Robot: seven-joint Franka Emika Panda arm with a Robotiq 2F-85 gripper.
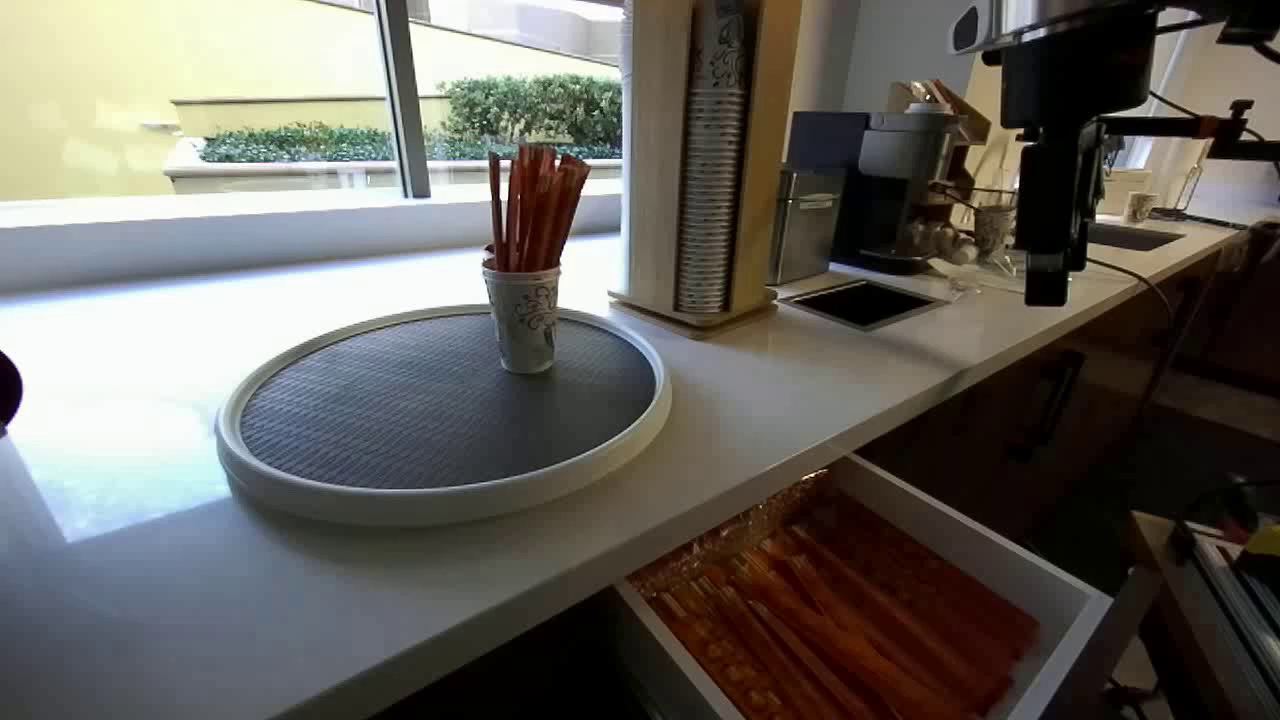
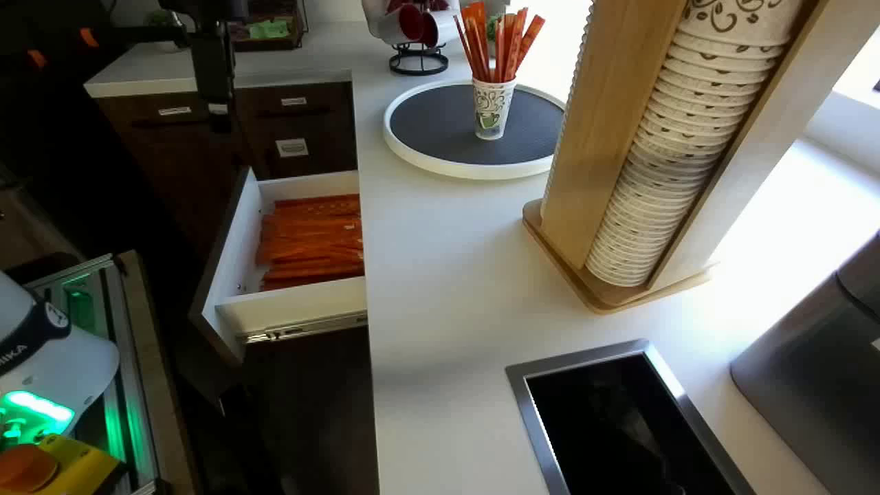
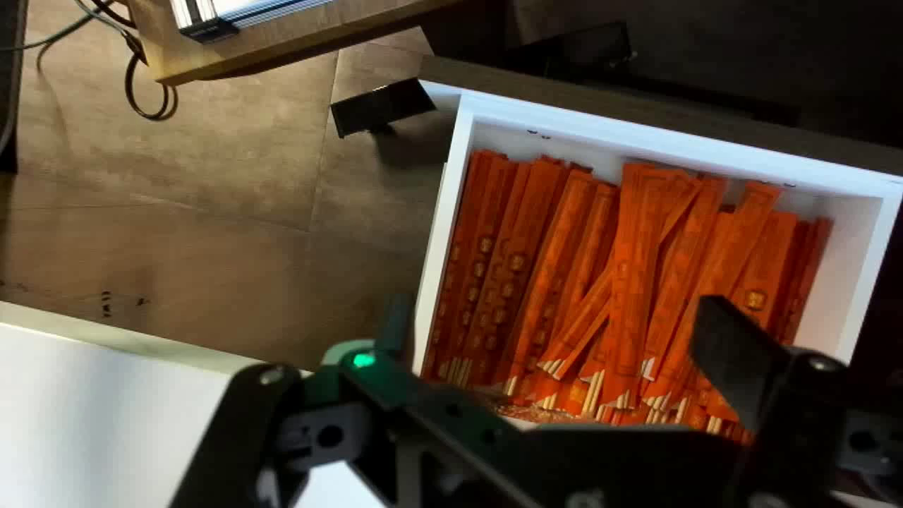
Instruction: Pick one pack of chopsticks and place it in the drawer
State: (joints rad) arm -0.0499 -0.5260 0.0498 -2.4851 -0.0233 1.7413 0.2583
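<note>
Several reddish-orange packs of chopsticks stand upright in a small white patterned cup, also visible in an exterior view. The drawer is pulled open below the counter and holds many similar packs. The drawer's white rim shows in the wrist view and in an exterior view. My gripper is open, with no pack between its fingers. In the wrist view the drawer lies beneath and beyond the fingers. In both exterior views the gripper hangs in the air, away from the cup.
The cup stands on a round grey tray with a white rim on the white counter. A wooden cup dispenser stands beside the tray. A dark square opening and a coffee machine lie further along.
</note>
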